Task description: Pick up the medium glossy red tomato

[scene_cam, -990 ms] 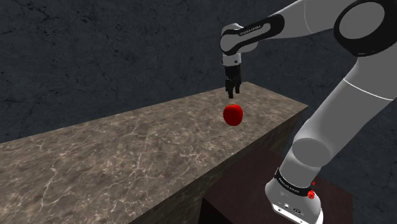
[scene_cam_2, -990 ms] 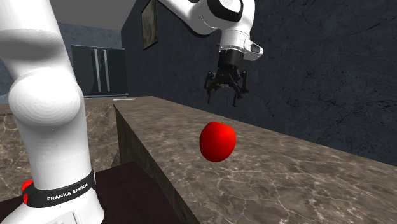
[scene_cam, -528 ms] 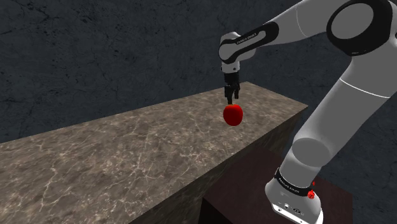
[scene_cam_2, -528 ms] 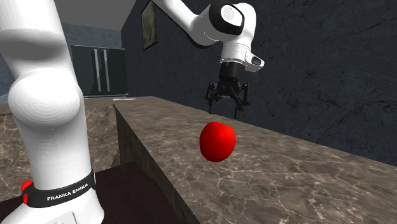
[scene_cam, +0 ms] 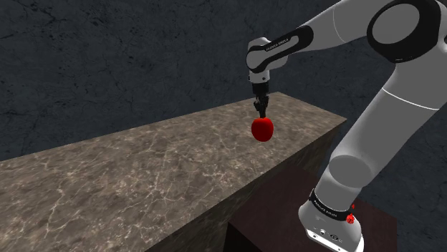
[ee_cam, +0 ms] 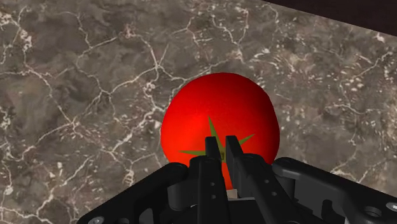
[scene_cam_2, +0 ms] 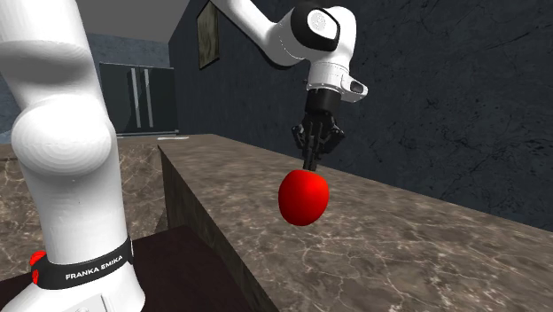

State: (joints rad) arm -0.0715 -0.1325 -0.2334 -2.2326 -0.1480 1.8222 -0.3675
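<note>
1. The glossy red round tomato (scene_cam: 263, 129) rests on the brown marbled stone tabletop (scene_cam: 143, 165), toward its right end in the shoulder view.
2. The black two-finger pincer (scene_cam_2: 310, 162) is at the tomato's top with its fingers drawn almost together, perhaps nipping the green stalk.
3. The approach is done, but the lift is not.

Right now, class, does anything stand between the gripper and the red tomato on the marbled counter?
Nothing visible does. The gripper hangs directly over the tomato, its fingers close together at the green stem end. Around the tomato lies bare counter.
</note>
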